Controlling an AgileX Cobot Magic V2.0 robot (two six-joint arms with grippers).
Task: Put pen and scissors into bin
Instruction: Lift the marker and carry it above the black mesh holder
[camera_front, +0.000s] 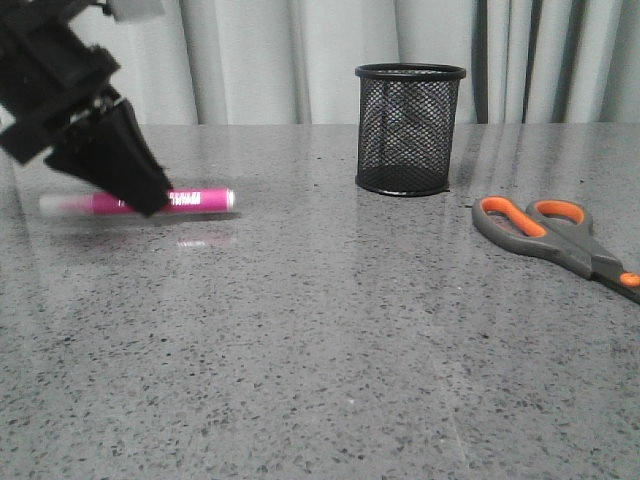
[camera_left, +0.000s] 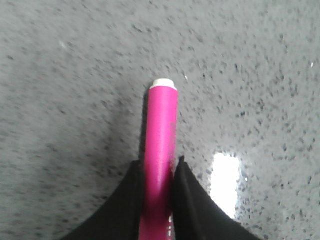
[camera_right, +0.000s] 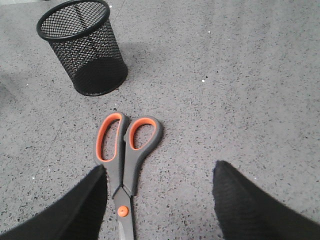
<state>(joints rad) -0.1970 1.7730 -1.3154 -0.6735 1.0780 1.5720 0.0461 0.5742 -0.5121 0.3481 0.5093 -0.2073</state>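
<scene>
Progress check: nothing is in the bin (camera_front: 409, 128) yet, as far as I can tell. Through the mesh in the front view and from above in the right wrist view it looks empty. So both items are left to go, though the first one looks underway.

Left gripper (camera_front: 140, 200) is down at the tabletop (camera_front: 320, 340) with its fingers closed against the pen (camera_front: 190, 199). In the left wrist view the magenta barrel runs straight out between the two black fingers (camera_left: 127, 200), which press on either side, white end tip pointing away. The pen lies flat on the left side of the tabletop, well apart from the bin. I can't tell if it's lifted at all; it looks like it's resting on the surface or barely off it. My guess is this is the grab step, with lift, carry and drop left to do.

Right gripper (camera_right: 160, 200) is spread wide and holds nothing. It hovers over the scissors (camera_right: 125, 150), which lie flat on the right side of the tabletop, orange-lined handle loops pointing toward the bin and the blades back toward the gripper. Fingers aren't touching them, from what I can see.

Count: one pen, one pair of scissors, one bin, two grippers. Grey curtains (camera_front: 300, 55) hang behind.
</scene>
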